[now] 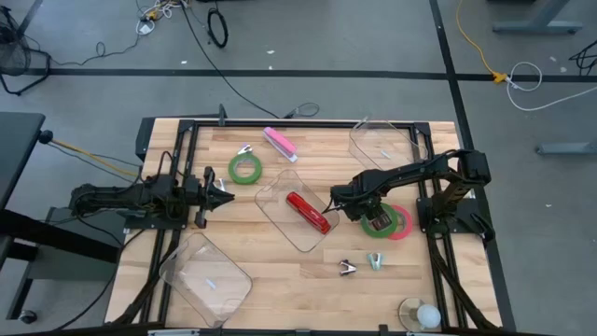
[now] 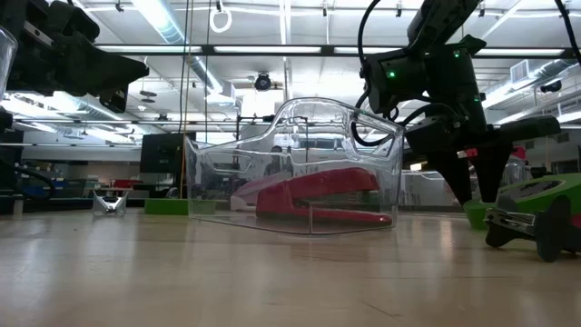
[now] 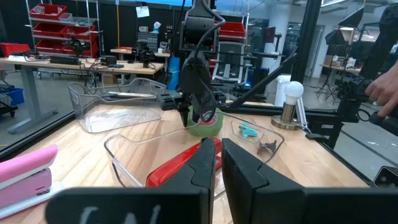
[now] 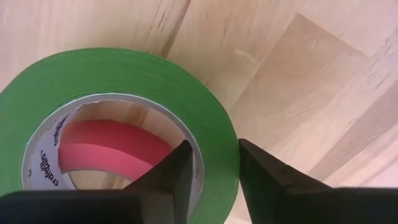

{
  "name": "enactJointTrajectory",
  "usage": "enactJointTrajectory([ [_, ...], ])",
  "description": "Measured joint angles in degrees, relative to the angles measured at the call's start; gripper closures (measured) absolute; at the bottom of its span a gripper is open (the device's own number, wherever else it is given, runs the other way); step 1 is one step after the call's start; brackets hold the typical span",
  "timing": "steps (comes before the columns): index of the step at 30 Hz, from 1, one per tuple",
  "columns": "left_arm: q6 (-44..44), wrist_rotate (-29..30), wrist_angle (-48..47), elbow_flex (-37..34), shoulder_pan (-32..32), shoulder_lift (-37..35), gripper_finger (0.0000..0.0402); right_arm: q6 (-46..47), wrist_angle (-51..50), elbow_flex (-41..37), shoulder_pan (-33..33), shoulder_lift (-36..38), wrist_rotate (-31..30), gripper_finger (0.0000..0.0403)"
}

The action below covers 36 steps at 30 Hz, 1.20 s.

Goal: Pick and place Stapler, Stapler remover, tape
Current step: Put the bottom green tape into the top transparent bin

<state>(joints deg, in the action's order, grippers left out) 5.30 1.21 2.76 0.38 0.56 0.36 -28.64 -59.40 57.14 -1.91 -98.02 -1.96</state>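
While the front of the surface (image 1: 280, 280) holds only an empty tray (image 1: 203, 273) at the left, two staple removers (image 1: 359, 264) at the right and a bulb (image 1: 427, 315) at the front right corner, the work is going on a little farther back, near the right edge. The right tool (image 4: 214, 155) is down on the green tape (image 4: 124, 68), one finger inside the ring and one outside, closing across its wall. That ring lies flat on the red tape (image 4: 106, 143), which shows through its open centre and touches it from below.

At the centre, just beside this pair, the red stapler (image 1: 308, 212) rests in a clear tray (image 1: 270, 191). The left tool (image 1: 219, 196) hovers by the left edge, clenched on nothing. Behind it lie a second green tape (image 1: 245, 169) and the pink stapler (image 1: 280, 143), with a third tray (image 1: 378, 142) at the back right corner.

The likeliest trouble is that the red ring clings to the green one, rises with it and drops off partway. A pinch on one side of the wall may also let the ring tip and swing, or slip out. With the centre tray so near, a low carry could catch its rim and shove tray and stapler aside.
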Motion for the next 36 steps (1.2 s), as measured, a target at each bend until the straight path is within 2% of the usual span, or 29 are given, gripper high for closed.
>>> enactJointTrajectory([
  [8, 0.0, 0.0, 0.0, 0.0, 0.0, 0.0, 0.0371, -0.1, -0.1, 0.0, 0.0, 0.1, -0.1, 0.0307],
  [18, 0.0, 0.0, 0.0, 0.0, 0.0, 0.0, 0.0371, 0.1, -1.2, 0.0, 0.0, 0.4, -0.2, 0.0309],
  [25, 0.0, 0.0, 0.0, 0.0, 0.0, 0.0, 0.0372, 1.2, -3.5, 0.2, 0.0, 3.5, -0.2, 0.0310],
  [36, 0.0, 0.0, 0.0, 0.0, 0.0, 0.0, 0.0372, 6.1, -7.5, 8.4, -1.5, 8.3, 0.0, 0.0310],
])
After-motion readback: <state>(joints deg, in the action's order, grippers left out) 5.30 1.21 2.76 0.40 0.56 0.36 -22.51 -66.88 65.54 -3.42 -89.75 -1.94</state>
